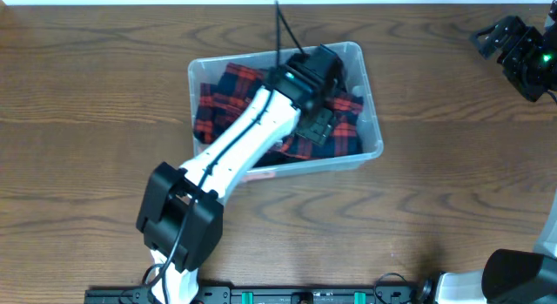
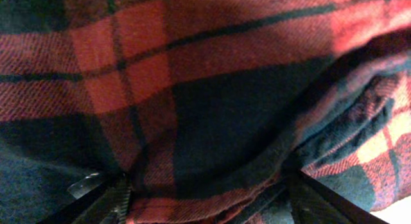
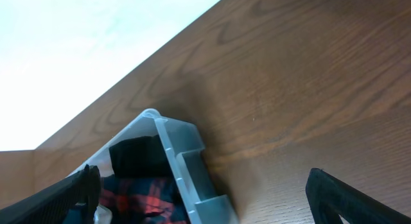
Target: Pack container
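A clear plastic container sits at upper centre of a wooden counter, filled with red and navy plaid cloth. The left tool is down inside it, fingers spread fairly wide and pressed into the cloth, which bulges between them. The right tool hovers at the overhead frame's upper right, fingers wide with nothing held.
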`<control>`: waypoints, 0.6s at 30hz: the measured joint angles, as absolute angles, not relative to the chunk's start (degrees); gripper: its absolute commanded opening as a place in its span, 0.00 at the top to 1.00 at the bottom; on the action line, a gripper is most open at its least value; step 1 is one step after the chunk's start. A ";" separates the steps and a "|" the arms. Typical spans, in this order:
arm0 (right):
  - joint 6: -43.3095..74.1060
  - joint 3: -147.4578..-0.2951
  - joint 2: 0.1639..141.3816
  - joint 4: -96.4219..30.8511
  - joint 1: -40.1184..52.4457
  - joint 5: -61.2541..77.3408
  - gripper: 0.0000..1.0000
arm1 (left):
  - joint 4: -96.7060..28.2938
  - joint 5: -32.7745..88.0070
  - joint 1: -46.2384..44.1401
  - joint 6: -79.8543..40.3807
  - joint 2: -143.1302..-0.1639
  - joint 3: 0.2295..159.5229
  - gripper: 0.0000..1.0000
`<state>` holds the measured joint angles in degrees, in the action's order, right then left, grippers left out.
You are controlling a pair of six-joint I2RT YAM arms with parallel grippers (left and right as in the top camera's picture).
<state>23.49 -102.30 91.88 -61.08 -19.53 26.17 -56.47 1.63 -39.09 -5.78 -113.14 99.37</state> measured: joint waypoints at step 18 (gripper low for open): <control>23.49 -102.30 91.88 -61.06 -19.53 26.17 0.01 | -66.46 -11.22 -35.20 -8.97 -100.31 110.72 0.02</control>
<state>23.49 -102.30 91.88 -61.06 -19.53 26.17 -66.46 -11.22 -35.20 -8.97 -100.31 110.72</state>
